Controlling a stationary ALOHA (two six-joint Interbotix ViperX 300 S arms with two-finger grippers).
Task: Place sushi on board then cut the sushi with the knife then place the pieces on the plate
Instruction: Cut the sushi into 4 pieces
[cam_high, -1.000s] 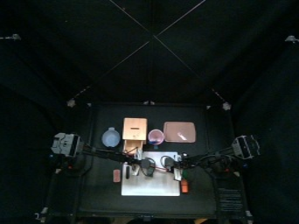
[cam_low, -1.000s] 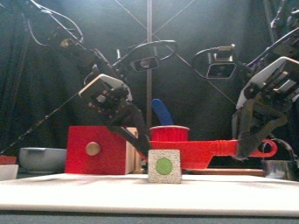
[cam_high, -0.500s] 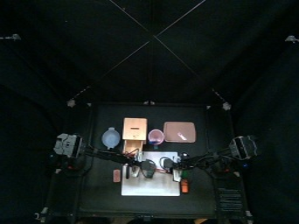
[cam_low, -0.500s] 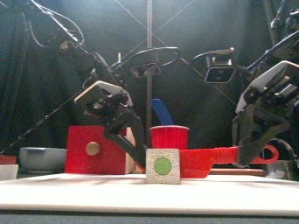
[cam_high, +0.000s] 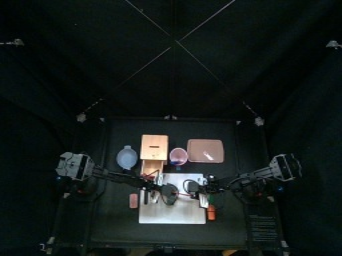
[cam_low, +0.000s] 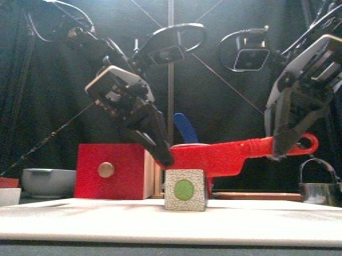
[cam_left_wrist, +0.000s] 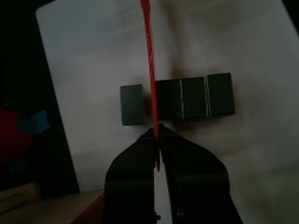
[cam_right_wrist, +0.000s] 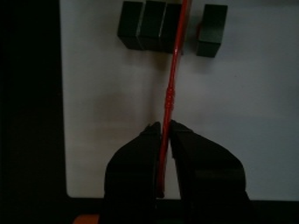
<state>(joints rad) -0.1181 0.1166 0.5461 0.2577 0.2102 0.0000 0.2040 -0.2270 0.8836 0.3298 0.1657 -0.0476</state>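
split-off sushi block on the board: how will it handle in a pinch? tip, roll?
Probably won't roll: the split-off block looks boxy, flat-sided, on the white board. Being thinner than the three joined blocks, it may topple if nudged. Likely rigid and light, a toy piece, though that is a guess.

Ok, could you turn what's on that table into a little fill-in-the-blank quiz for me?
1. The sushi roll lies on the white ____.
2. The left gripper and the right gripper both grip one ____ knife.
3. The other knife, standing behind, is ____.
Missing words: board; red; blue.
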